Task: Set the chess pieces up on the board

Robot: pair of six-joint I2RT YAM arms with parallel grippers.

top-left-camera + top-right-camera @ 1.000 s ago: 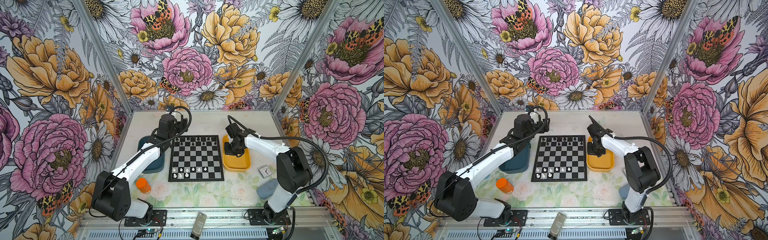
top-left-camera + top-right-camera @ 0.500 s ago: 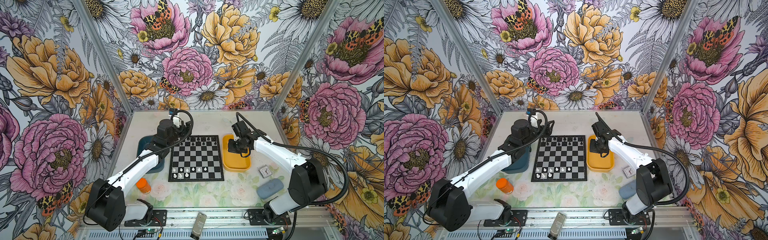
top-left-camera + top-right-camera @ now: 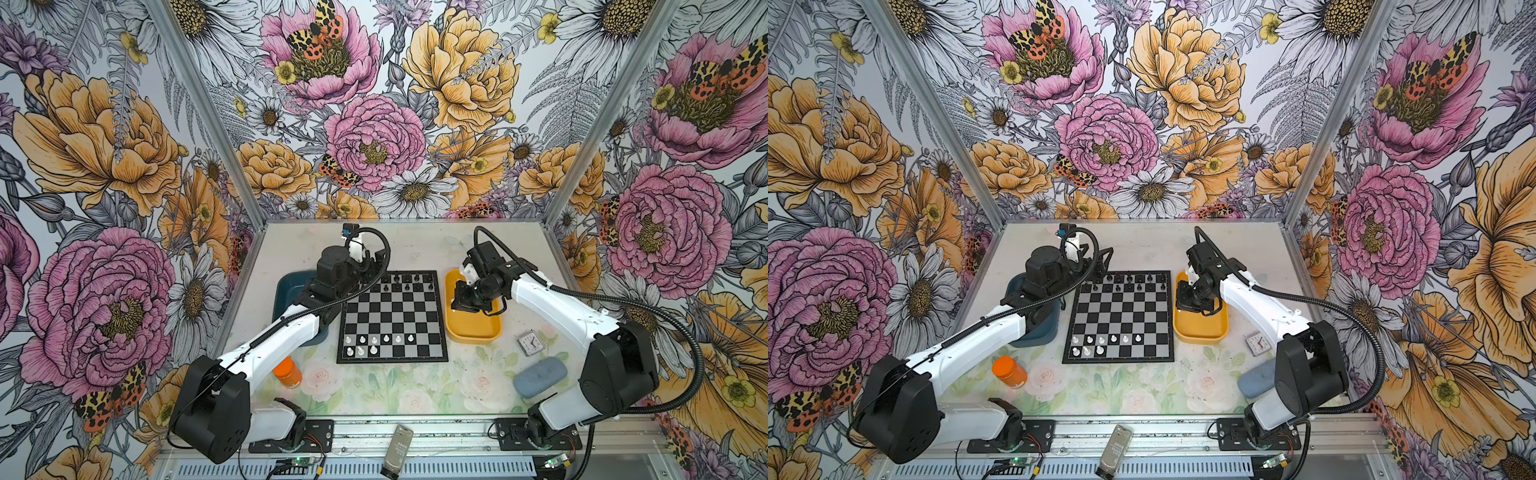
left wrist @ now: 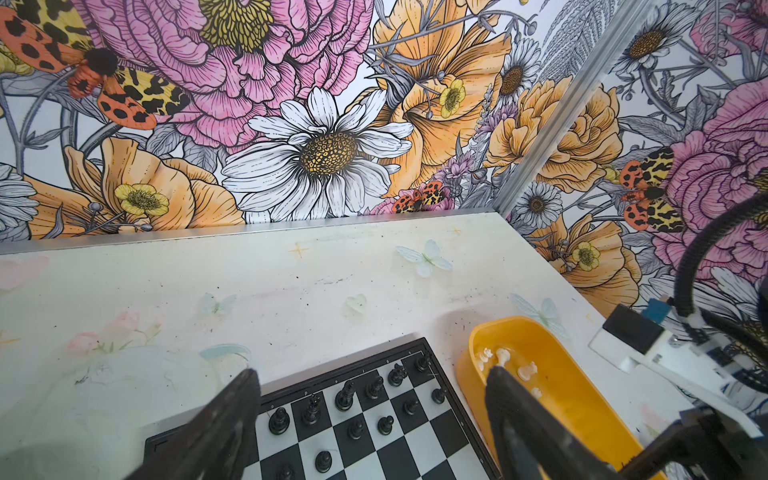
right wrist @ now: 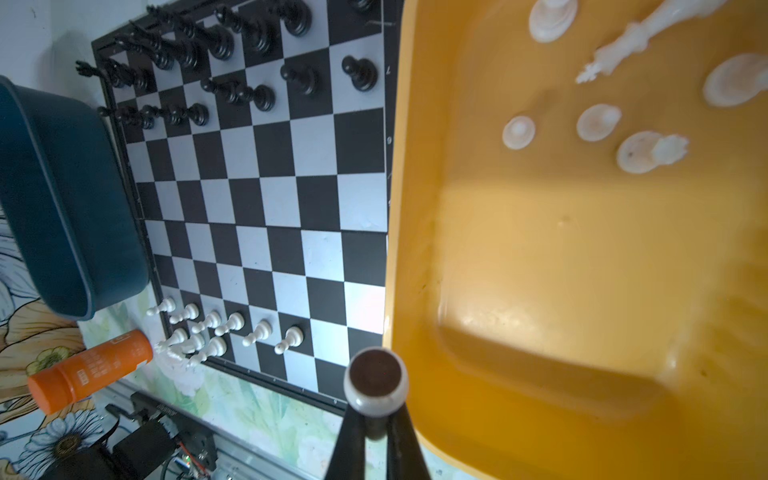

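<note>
**boardnerd:** What's sitting closest in the top views?

**yam_watcher:** At lower left an orange plastic bottle point(image 3: 287, 372) is standing on the floral table. At lower right a blue-grey oval case point(image 3: 539, 377) and a small square clock point(image 3: 528, 344) are sitting near each other.

**boardnerd:** And the board?

**yam_watcher:** The square black-and-silver chessboard point(image 3: 392, 316) is sitting dead centre. Small white plastic chess pieces point(image 3: 374, 338) are standing on its two nearest rows, bunched toward the left.

A yellow plastic tray point(image 3: 473, 328) is sitting just right of it, with more white ones lying in its far end. A dark teal tray point(image 3: 291, 282) is sitting on the left, partly under the arm.

**boardnerd:** Grippers?

**yam_watcher:** The right gripper point(image 5: 376, 415) is hanging over the yellow tray's left rim. It's pinching one white piece point(image 5: 376, 382), whose round dark base is facing the wrist camera.

The left gripper point(image 4: 372, 374) is hovering by the board's far left corner, fingers spread wide and holding nothing.

Small black chess pieces point(image 3: 399, 282) are standing along the two farthest rows.
</note>
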